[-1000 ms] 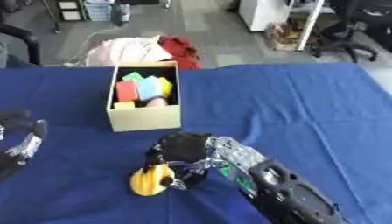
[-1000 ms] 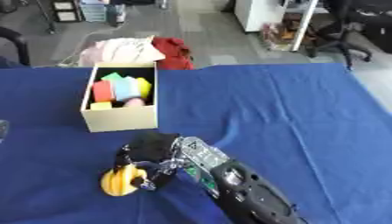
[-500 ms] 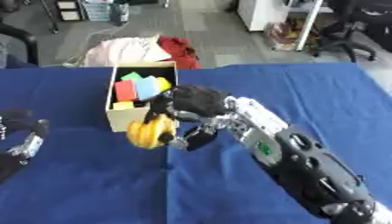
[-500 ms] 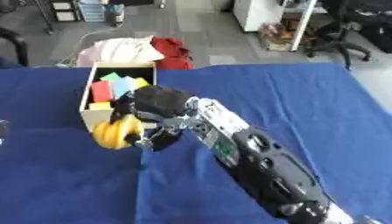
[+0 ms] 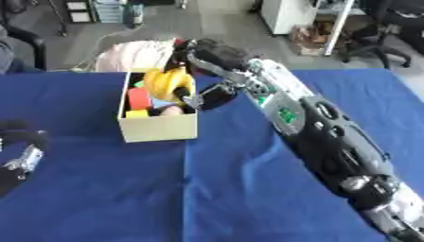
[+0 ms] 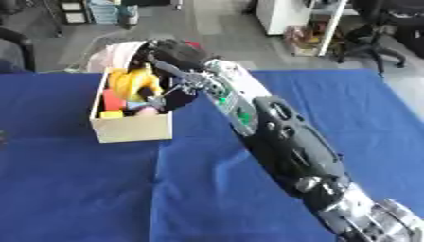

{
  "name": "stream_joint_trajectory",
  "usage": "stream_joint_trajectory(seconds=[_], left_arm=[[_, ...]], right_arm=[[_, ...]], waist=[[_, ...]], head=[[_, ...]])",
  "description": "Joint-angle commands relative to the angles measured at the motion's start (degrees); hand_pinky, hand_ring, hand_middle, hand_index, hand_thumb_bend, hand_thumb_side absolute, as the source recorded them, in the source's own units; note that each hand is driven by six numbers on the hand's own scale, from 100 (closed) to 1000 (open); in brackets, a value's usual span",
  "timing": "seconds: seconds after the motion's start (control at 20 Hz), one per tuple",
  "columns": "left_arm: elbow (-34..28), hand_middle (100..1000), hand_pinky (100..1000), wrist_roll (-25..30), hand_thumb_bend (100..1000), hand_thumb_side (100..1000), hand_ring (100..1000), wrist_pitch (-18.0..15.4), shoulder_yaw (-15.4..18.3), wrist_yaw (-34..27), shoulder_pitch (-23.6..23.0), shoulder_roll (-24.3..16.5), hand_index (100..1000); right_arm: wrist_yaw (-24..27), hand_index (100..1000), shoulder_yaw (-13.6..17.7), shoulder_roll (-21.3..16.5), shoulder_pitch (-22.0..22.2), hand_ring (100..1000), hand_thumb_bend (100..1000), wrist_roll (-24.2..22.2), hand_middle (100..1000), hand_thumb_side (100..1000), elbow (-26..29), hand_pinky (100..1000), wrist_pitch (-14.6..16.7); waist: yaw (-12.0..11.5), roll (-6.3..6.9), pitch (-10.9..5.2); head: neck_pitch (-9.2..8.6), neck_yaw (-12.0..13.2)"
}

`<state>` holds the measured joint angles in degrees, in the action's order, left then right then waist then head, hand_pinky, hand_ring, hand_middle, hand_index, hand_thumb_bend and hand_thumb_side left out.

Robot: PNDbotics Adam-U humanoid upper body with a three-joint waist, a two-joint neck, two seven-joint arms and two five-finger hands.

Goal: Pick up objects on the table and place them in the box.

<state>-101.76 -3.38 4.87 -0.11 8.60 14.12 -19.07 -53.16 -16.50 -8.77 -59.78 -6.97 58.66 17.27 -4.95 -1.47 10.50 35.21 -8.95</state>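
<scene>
The right hand (image 5: 207, 56) is curled around a yellow object (image 5: 168, 85), which hangs just below it over the open box (image 5: 157, 128). Released off-centre, it might catch the box's near wall or the blocks (image 5: 139, 98) inside and tumble onto the desk (image 5: 232, 189). Only the left eye view shows the idle left hand (image 5: 21, 158), far to the lower left; I cannot tell its fingers' state.

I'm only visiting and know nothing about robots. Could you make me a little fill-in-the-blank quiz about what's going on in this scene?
1. The robot's right hand holds a ____ coloured object.
2. That object is held over the open cardboard ____ at the table's far side.
3. The cloth covering the table is ____.
4. The left hand rests near the ____ edge of the view.

Missing words: yellow; box; blue; left
</scene>
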Motion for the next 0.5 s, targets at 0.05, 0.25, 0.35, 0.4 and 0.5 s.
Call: stream_joint_trajectory(seconds=[0.05, 0.25, 0.35, 0.4, 0.5], left_arm=[[-1.03, 687, 877, 0.43, 431, 452, 695, -0.07, -0.15, -0.22, 1.04, -0.26, 718], [-1.04, 687, 877, 0.68, 430, 453, 695, -0.11, -0.37, -0.28, 1.43, -0.02, 718], [-1.03, 687, 877, 0.69, 430, 453, 695, -0.11, -0.37, -0.28, 1.46, -0.03, 717], [-1.01, 687, 877, 0.67, 430, 453, 695, -0.10, -0.35, -0.27, 1.45, -0.05, 717], [-0.97, 687, 877, 0.62, 429, 453, 695, -0.09, -0.32, -0.27, 1.42, -0.10, 717]], right_arm=[[-9.02, 601, 4.68, 3.73, -1.70, 560, 100, 5.48, 428, 100, -6.95, 772, -1.46], [-18.05, 882, 8.07, 6.48, -1.82, 698, 100, 11.79, 740, 240, -12.28, 808, -5.06], [-20.79, 1000, 8.68, 6.89, -2.03, 771, 100, 12.67, 861, 421, -13.51, 842, -6.06], [-21.69, 1000, 8.76, 6.87, -2.18, 812, 136, 12.54, 927, 524, -13.67, 863, -6.25], [-23.41, 1000, 8.73, 6.55, -2.50, 845, 190, 12.11, 980, 580, -12.92, 874, -7.03]], waist=[[-0.63, 1.02, -0.25], [-1.74, 0.82, 0.11], [-2.01, 0.68, 0.14], [-2.08, 0.60, 0.12], [-2.11, 0.42, 0.05]], head=[[-1.05, -1.04], [-1.41, -1.63], [-1.45, -1.74], [-1.44, -1.74], [-1.44, -1.66]])
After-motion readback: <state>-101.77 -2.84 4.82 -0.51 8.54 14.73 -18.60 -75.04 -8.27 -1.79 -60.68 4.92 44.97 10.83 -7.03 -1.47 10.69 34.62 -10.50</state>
